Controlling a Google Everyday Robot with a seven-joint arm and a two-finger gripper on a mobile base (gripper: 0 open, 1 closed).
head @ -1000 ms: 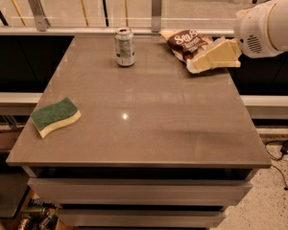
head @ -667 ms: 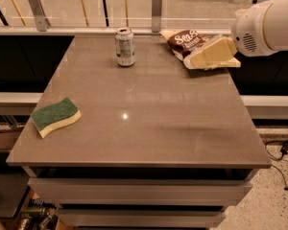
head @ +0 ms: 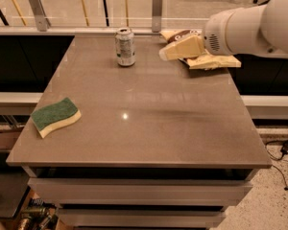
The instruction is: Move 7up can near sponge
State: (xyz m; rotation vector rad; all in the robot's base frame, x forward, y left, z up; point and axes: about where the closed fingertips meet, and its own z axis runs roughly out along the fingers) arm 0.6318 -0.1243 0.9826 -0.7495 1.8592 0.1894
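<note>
From where I stand, the 7up can (head: 125, 47) is upright near the back edge of the grey-brown table (head: 149, 133), well apart from the green-topped sponge (head: 55, 116), which lies flat by the front left edge. The robot's white arm (head: 249, 25) reaches in from the right, and its cream-coloured gripper (head: 175, 49) hangs over the back right of the table, pointing toward the can but not touching it. It sits just above a brown-and-cream chip bag (head: 182, 33), and I cannot tell how wide it is set.

The hand (head: 176, 50) hovers over the chip bag (head: 215, 61) near the upright 7up can (head: 125, 47), sponge (head: 55, 116) well apart.
</note>
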